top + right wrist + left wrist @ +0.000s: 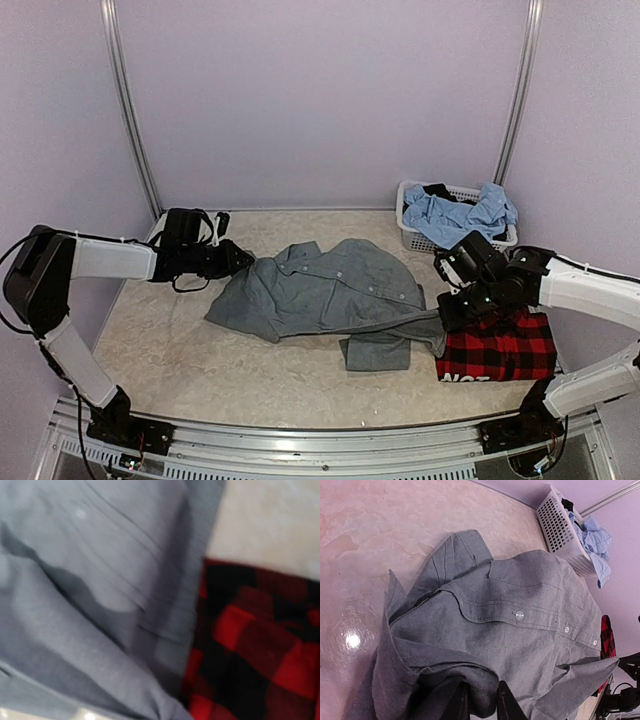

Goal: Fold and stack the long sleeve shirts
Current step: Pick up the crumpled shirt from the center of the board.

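Observation:
The grey button-up shirt (330, 290) lies crumpled in the middle of the table, buttons up. My left gripper (245, 258) is at its left edge; in the left wrist view the gripper (481, 705) is slightly open at a fold of the grey shirt (520, 630). My right gripper (447, 318) holds a taut strip of the shirt at its right end, just over the left edge of the folded red-and-black plaid shirt (500, 345). The right wrist view is blurred and shows grey cloth (100, 580) beside plaid (260, 645); its fingers are hidden.
A white laundry basket (410, 215) with blue clothes (460, 212) stands at the back right; it also shows in the left wrist view (555, 525). Walls and metal posts close in the table on three sides.

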You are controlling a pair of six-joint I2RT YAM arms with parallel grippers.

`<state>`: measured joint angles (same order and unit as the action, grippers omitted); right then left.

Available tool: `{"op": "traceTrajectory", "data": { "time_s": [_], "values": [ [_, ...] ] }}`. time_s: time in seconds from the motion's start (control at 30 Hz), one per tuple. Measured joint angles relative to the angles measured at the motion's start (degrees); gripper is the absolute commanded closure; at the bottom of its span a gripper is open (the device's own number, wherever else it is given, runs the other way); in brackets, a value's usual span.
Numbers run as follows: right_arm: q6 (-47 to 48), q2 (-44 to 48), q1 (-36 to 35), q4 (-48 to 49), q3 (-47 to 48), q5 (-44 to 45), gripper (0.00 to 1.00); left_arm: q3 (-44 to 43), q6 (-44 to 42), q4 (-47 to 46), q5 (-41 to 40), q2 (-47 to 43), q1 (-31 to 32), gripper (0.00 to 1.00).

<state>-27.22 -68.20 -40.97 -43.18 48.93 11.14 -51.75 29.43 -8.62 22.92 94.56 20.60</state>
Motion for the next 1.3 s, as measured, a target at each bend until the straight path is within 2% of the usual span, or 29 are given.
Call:
{"op": "traceTrajectory", "data": {
  "time_s": [0.23, 0.37, 0.73, 0.9, 1.13, 1.3],
  "values": [
    [3.04, -3.30, 3.23, 4.61, 1.18, -3.02, 1.00, 6.71, 0.00, -4.11, 2.58, -0.46, 0.02, 0.47],
    [4.76, -4.66, 4.98, 5.73, 1.86, -4.59, 1.00, 10.69, -1.40, -4.68, 1.38, -2.29, 0.09, 0.39],
    [7.74, -5.64, 7.04, 6.82, 4.83, -6.64, 1.00, 13.49, -9.46, -5.75, -10.47, -6.32, 2.73, 0.33],
    [8.55, -5.64, 8.35, 6.69, 5.03, -7.26, 1.00, 13.49, -12.70, -5.68, -15.34, -6.29, 4.31, 0.37],
    [9.84, -5.62, 10.86, 6.64, 6.10, -8.00, 1.00, 13.60, -13.46, -5.11, -18.58, -6.32, 4.59, 0.41],
    [10.93, -5.62, 13.79, 6.71, 6.29, -8.96, 1.00, 14.64, -13.38, -5.07, -17.68, -7.45, 4.63, 0.40]
  ]
}}
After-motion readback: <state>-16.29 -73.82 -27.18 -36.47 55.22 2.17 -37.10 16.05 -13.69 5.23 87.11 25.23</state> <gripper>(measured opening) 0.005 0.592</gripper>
